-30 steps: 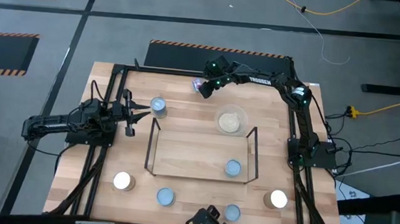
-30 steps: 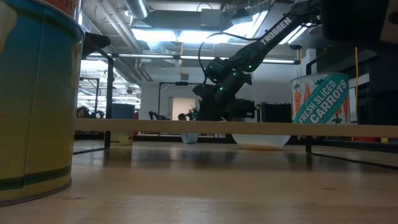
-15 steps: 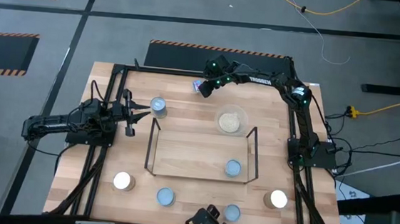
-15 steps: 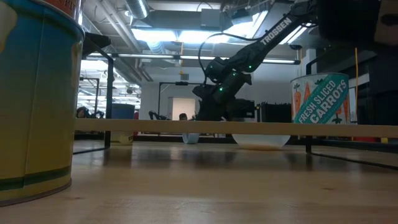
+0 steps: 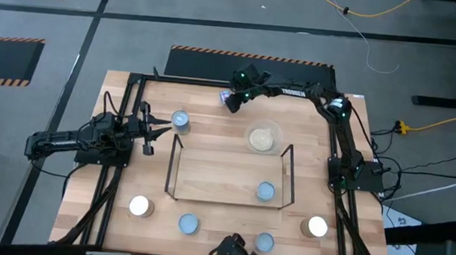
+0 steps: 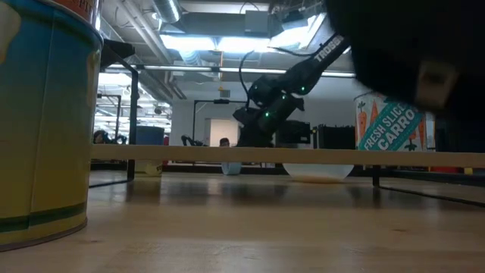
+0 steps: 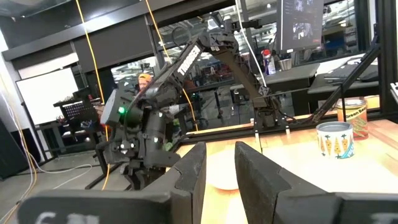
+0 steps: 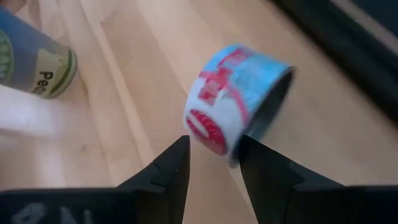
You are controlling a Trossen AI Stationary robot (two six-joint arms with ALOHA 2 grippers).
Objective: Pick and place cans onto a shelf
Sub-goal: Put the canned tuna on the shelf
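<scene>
Your wooden surface (image 5: 221,111) fills mid-frame. At left, the left gripper (image 5: 159,128) waits beside a can (image 5: 180,122), fingers slightly apart, empty. The shelf (image 5: 231,177) sits centre, one can (image 5: 265,191) inside. At upper centre, the right gripper (image 5: 232,100) hovers with parted fingers over a tipped can (image 8: 237,96).

Low view: big blue can (image 6: 42,121) with yellow and green bands fills the left edge, close to the lens. Wooden shelf board (image 6: 288,156) runs level across. Behind it, dark arm (image 6: 292,83) reaches down, green lights on. "Fresh Sliced Carrots" can (image 6: 383,129) at right, partly covered by a blurred dark shape (image 6: 409,45). Pale dish (image 6: 318,172) under the board.
</scene>
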